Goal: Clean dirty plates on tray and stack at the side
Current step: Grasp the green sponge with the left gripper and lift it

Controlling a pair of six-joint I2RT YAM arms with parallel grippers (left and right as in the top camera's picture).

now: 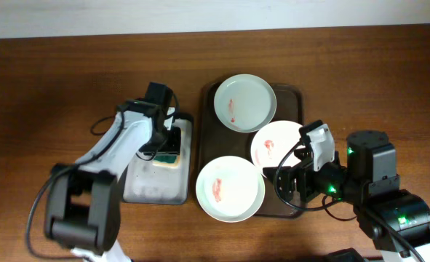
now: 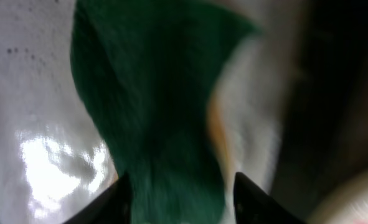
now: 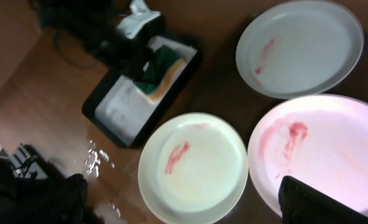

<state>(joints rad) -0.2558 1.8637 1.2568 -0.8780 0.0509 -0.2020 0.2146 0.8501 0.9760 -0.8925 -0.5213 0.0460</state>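
Observation:
Three dirty plates with red smears lie on the dark brown tray [image 1: 293, 94]: a far one [image 1: 245, 102], a pink-tinted middle one [image 1: 273, 143] and a near one [image 1: 230, 188] that overhangs the tray's front left corner. They also show in the right wrist view: far [image 3: 301, 45], middle [image 3: 333, 152], near [image 3: 196, 165]. My right gripper [image 1: 284, 180] [image 3: 184, 190] is open and empty, above the middle plate's near edge. My left gripper [image 1: 167, 142] [image 2: 177, 199] is down in the small tray, its fingers on either side of the green-and-yellow sponge [image 2: 152, 106].
The smaller dark tray with a whitish inside [image 1: 149, 185] [image 3: 118, 109] stands left of the big tray and holds the sponge [image 1: 167, 156] [image 3: 162, 68]. Wet drops [image 3: 93, 158] lie on the wooden table [image 1: 54, 80] near it. My right arm's base [image 1: 375, 182] is at the front right.

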